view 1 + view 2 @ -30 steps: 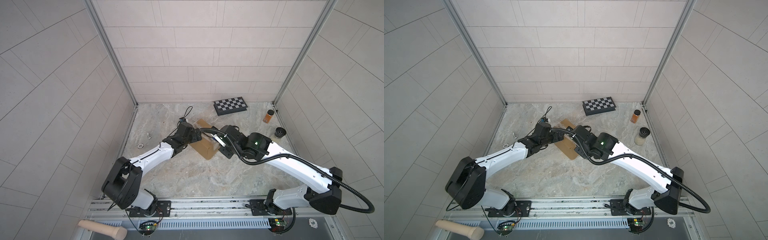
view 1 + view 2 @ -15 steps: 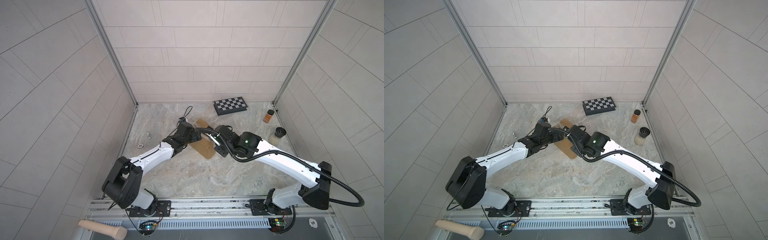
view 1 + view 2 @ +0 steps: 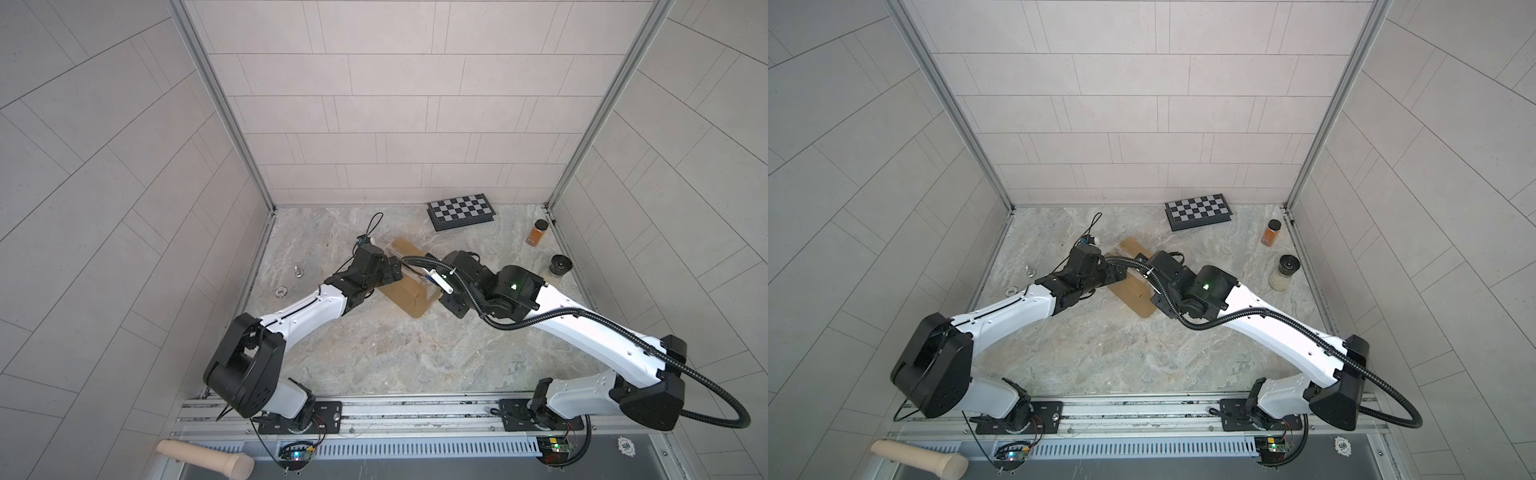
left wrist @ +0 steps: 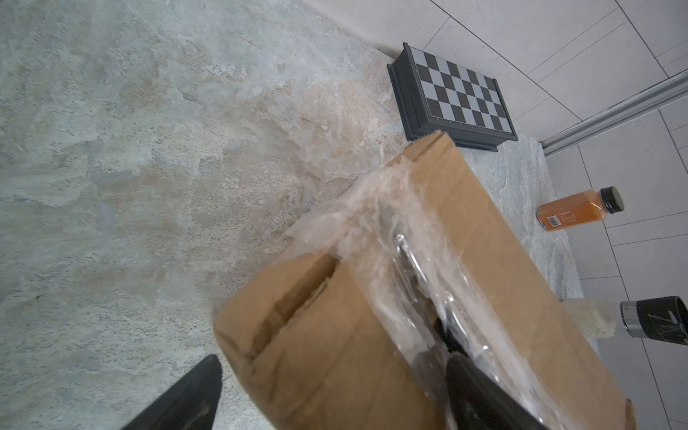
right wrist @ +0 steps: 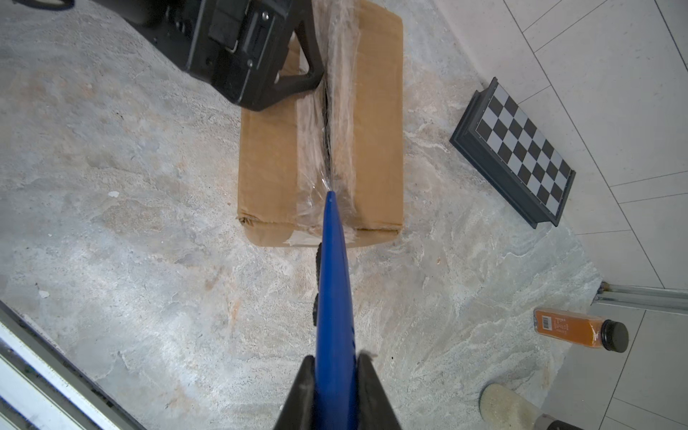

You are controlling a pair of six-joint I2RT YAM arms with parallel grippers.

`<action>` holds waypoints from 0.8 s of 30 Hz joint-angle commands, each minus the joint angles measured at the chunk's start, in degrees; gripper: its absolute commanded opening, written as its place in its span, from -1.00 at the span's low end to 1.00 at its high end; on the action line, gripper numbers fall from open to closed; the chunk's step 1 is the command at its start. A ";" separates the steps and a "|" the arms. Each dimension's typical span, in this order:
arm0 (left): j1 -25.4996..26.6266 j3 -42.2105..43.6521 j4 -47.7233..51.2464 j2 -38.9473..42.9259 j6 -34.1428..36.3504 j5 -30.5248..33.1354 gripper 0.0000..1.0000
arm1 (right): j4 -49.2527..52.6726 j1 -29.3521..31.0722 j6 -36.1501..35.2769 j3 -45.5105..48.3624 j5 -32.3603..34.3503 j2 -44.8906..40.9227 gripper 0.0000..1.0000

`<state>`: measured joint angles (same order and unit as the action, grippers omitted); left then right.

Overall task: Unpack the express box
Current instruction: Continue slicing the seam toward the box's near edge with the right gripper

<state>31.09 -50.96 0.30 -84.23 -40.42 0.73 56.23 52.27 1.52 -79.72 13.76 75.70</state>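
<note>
Currently the small brown cardboard express box (image 5: 268, 167) lies flat near the middle of the mottled grey stone-look table (image 5: 149, 260), seam up. The right claw (image 5: 335, 372) is closed tight on a slim blue plastic cutter (image 5: 333, 260), its tip touching the crinkled, glossy clear tape (image 5: 312, 149) near one end of the box. The left claw (image 4: 333, 363) stands wide open and holds nothing. One finger lies on the taped seam, possibly pressing down, though that is hard to tell.

Risks:
- The box is unclamped, so dragging along the slick film could skid it.
- The cut line runs toward that finger.
- Too steep a tip could gouge the soft board or the contents.
</note>
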 commanded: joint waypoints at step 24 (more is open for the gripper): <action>-1.91 3.28 4.25 -1.44 1.24 2.19 0.92 | 1.31 -1.44 0.83 1.01 -1.93 3.51 -1.00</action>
<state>30.02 -49.43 -2.28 -84.01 -40.45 -0.47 51.92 51.27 2.22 -78.89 12.86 80.20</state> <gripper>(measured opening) 0.961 0.184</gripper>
